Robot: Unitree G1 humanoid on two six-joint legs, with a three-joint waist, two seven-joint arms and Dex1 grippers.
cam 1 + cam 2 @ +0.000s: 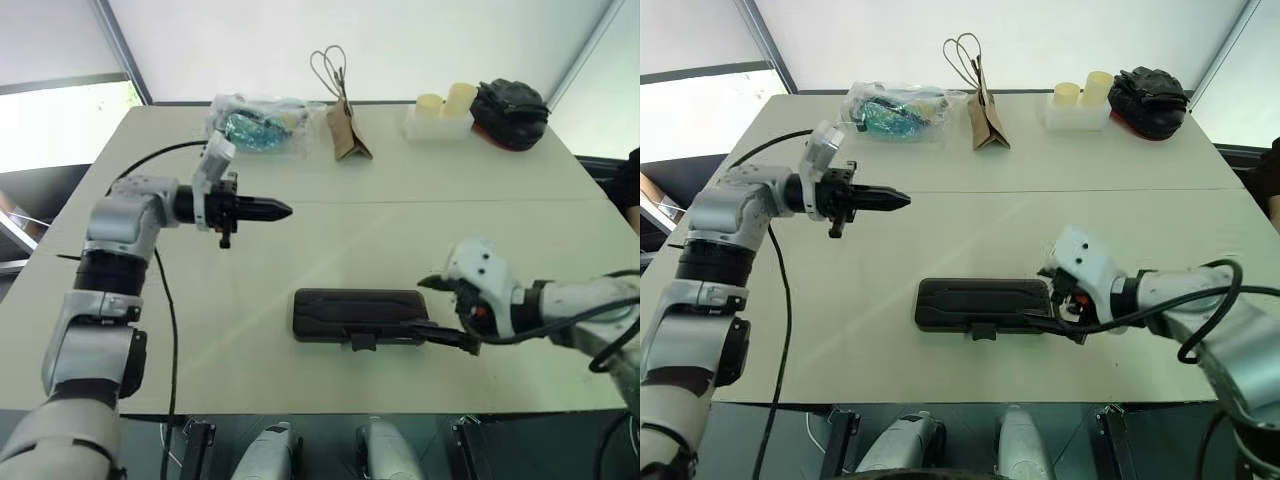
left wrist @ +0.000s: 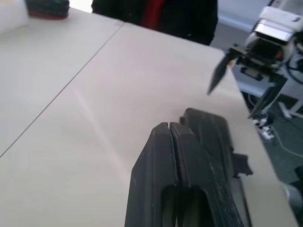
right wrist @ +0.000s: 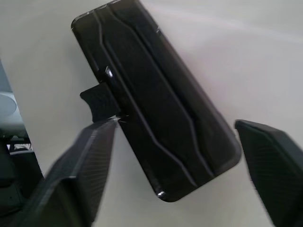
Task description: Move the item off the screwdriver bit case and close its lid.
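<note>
My right gripper [image 1: 1055,312] is sitting at the right-hand end of the screwdriver bit case [image 1: 358,316], fingers spread apart and gripping nothing; in its wrist view the two fingers are straddling the end of the case without pinching it. My left gripper [image 1: 278,210] is hovering above the table [image 1: 300,260] with its fingers [image 2: 170,142] pressed together and empty, pointing across toward the right, well apart from the case.

The case is lying flat near the front edge of the table, and I am reading the lid [image 3: 156,99] as down over the tray, since no bits are showing. The small black latch tab [image 3: 99,101] is sticking out at the near long edge. Nothing is resting on top of it.

I am judging the case as light, stiff plastic with a smooth, ribbed top, so it is likely to skid on the table if I am pushing sideways. Pressing straight down near the latch edge is looking like the safest way to seat it; for lifting, pinching across the short width would suit.
</note>
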